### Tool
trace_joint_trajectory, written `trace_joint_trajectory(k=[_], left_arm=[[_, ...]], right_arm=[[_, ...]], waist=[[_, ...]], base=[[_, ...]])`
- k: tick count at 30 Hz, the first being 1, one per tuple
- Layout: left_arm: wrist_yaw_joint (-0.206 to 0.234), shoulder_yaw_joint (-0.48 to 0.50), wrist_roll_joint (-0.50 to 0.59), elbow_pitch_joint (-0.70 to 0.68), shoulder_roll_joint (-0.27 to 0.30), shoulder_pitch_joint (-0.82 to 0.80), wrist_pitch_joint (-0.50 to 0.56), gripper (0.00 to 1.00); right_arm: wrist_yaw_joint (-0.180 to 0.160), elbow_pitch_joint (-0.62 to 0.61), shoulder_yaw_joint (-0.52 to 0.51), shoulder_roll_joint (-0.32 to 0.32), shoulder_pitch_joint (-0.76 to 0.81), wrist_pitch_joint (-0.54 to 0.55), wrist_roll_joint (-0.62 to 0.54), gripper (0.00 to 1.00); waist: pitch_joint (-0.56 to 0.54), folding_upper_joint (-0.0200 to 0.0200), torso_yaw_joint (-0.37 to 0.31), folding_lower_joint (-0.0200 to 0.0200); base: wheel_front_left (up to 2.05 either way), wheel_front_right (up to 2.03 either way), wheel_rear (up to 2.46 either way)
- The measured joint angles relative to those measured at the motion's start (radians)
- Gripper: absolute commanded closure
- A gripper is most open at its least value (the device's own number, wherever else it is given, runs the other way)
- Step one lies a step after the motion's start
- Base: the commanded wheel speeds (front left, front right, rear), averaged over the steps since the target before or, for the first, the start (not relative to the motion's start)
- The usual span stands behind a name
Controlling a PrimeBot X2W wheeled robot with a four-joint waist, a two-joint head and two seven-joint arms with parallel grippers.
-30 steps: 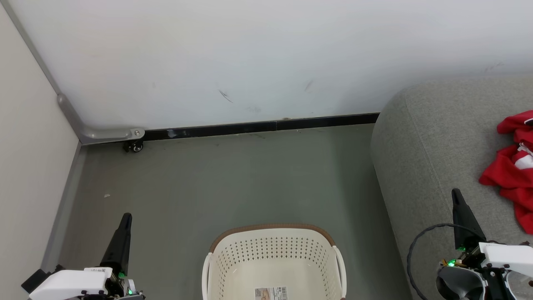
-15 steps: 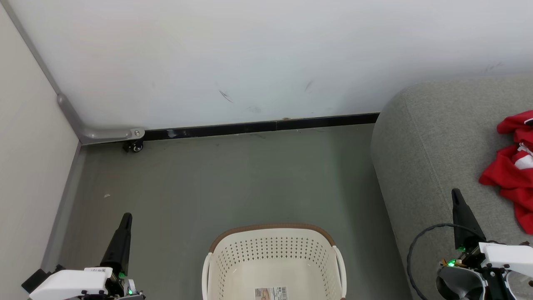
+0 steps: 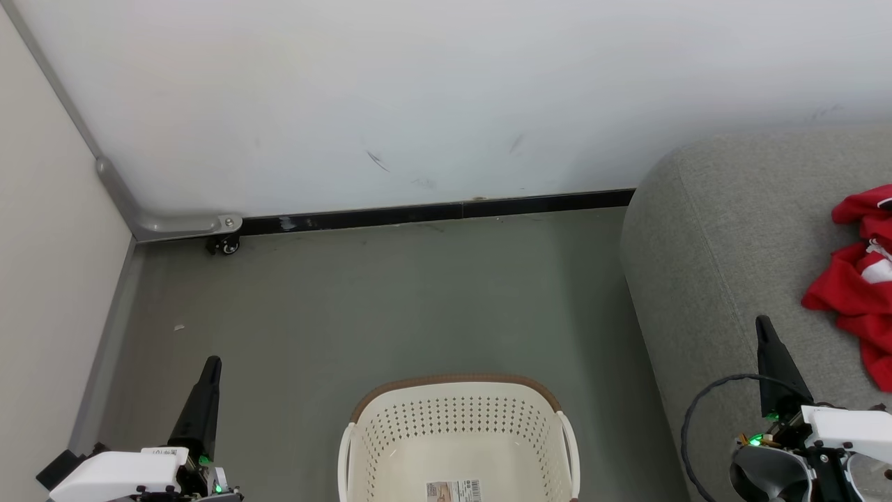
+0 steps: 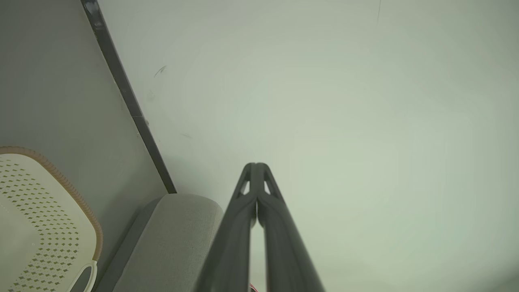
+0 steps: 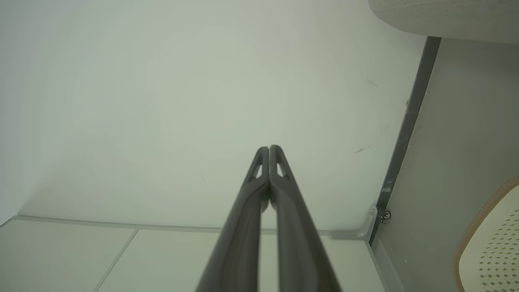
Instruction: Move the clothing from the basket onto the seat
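I see the clothing (image 3: 860,279) bunched on the seat (image 3: 718,244) at 3 o'clock in the head view, red with white trim. The basket (image 3: 456,418) is at 6 o'clock on the floor (image 3: 390,300), with a label sticker (image 3: 453,490) on its bottom. My left gripper (image 3: 211,364) is at 7 o'clock, fingers pressed together, gripping nothing. My right gripper (image 3: 764,322) is at 4 o'clock over the seat edge, also closed tight on nothing.

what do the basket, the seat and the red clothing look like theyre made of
Basket: likely moulded plastic, cream, smooth with a slight sheen; rows of punched holes in its walls, a brown textured rim.
Seat: grey woven upholstery, matte; fine weave grain visible.
Clothing: soft red fabric with white trim, lying in loose folds; fibre unclear.
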Motion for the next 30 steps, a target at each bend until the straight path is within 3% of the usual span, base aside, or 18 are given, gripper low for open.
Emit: trace_joint_trajectory(k=[30], left_arm=[[0.0, -0.001, 0.0, -0.001, 0.0, 0.0, 0.0, 1.0]], right_arm=[[0.0, 0.0, 0.0, 0.0, 0.0, 0.0, 0.0, 1.0]], waist=[[0.0, 0.0, 0.0, -0.0001]], base=[[0.0, 0.0, 0.0]])
